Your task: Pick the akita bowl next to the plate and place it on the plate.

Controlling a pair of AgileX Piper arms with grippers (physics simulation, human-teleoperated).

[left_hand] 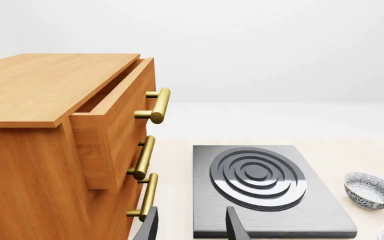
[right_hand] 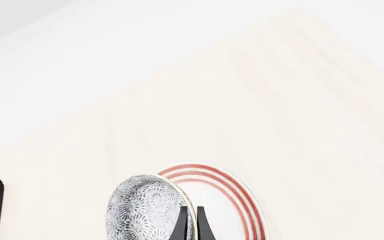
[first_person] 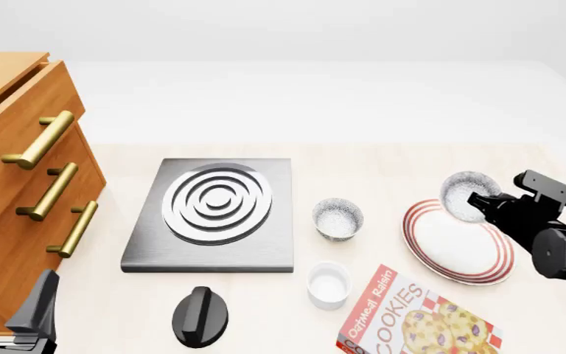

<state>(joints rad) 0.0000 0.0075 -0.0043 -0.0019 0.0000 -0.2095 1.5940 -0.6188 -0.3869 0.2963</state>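
My right gripper [first_person: 482, 200] is shut on the rim of the akita bowl [first_person: 463, 193], a small speckled grey bowl with a white inside. It holds the bowl tilted above the far edge of the plate [first_person: 460, 247], which is white with red rings. In the right wrist view the two fingertips [right_hand: 180, 226] pinch the wall of the akita bowl [right_hand: 142, 207], and the plate [right_hand: 229, 200] lies just behind it. My left gripper [first_person: 8, 301] hangs open and holds nothing at the near left, by the cabinet; the left wrist view shows it as my left gripper [left_hand: 192, 227].
A look-alike speckled bowl [first_person: 338, 218] sits between the grey stove plate [first_person: 214, 214] and the plate. A white cup [first_person: 329, 284], a cookie box [first_person: 416, 317] and a black knob [first_person: 201, 316] lie along the near side. A wooden drawer cabinet [first_person: 18, 169] stands at the left.
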